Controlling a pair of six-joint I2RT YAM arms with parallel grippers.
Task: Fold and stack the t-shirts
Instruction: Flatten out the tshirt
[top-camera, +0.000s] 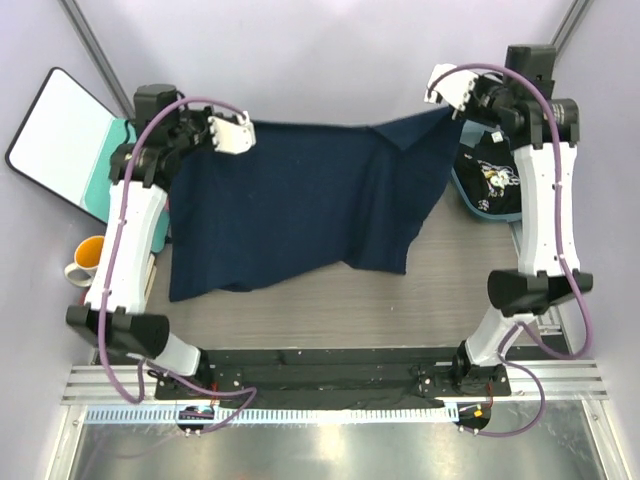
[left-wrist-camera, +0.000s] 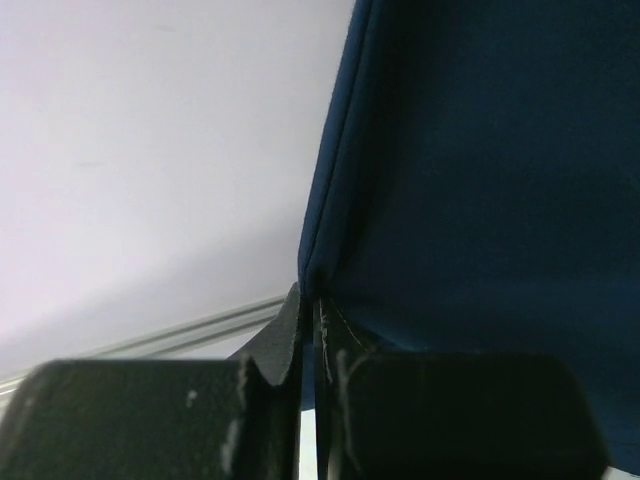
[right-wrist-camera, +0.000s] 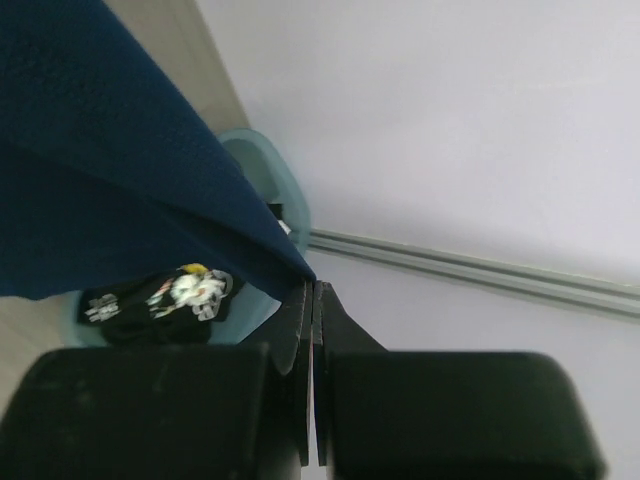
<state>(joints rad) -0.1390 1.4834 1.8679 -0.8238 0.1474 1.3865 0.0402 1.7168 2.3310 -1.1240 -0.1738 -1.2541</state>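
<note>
The navy t-shirt (top-camera: 290, 200) is gripped at its far corners, one clenched in the left pincer (top-camera: 245, 135) and one in the right pincer (top-camera: 452, 108), its hem on the worktop (top-camera: 440, 300). Both corners are best held level and taut for a flat lay.

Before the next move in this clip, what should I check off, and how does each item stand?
1. The left gripper is shut on a corner of the navy t-shirt: ok.
2. The right gripper is shut on the opposite corner: ok.
3. Cloth spread smooth between them: not ok, the right part is doubled over in a fold.
4. Lower hem level: not ok, it runs uneven.
5. Hem lifted off the table: cannot tell.
6. The black t-shirt lies aside in the teal basket: ok.
</note>
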